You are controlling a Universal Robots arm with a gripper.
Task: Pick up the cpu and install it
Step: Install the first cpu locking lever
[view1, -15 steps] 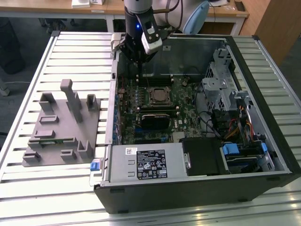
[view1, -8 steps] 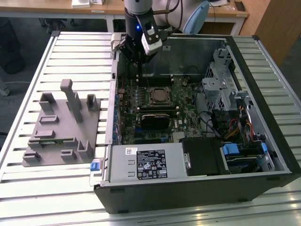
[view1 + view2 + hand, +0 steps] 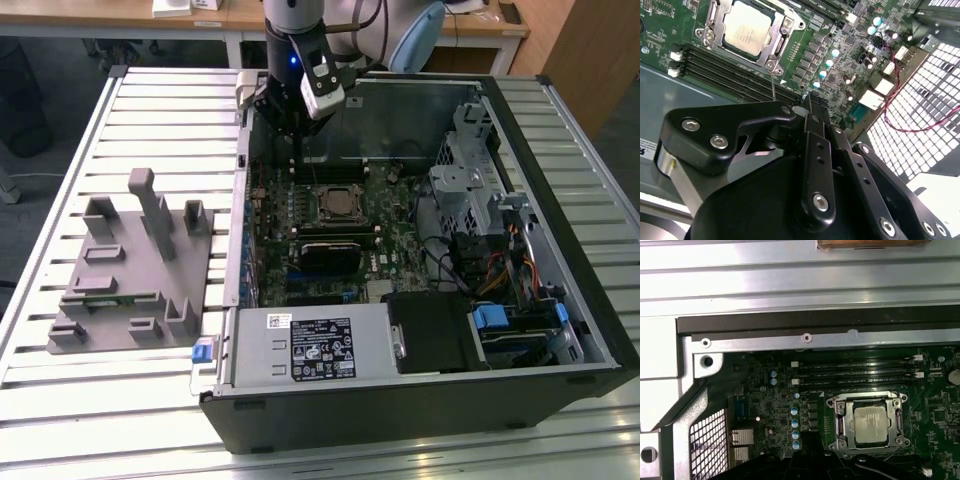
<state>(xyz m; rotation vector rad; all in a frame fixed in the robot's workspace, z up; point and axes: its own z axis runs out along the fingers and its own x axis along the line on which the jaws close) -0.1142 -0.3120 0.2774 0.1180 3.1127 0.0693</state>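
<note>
Already the cpu [image 3: 871, 424] lies flat and square inside the socket [image 3: 840, 426], its silver top sitting level within the frame, so I judge it placed. The gripper [image 3: 811, 102] hangs just beside the socket, on the side where the memory slots [image 3: 855, 371] run, its jaws drawn narrow with nothing visible between them. Doing this step well means slow, straight motion that keeps clear of the socket's frame and thin lever [image 3: 772, 85], lest the chip be nudged.
</note>
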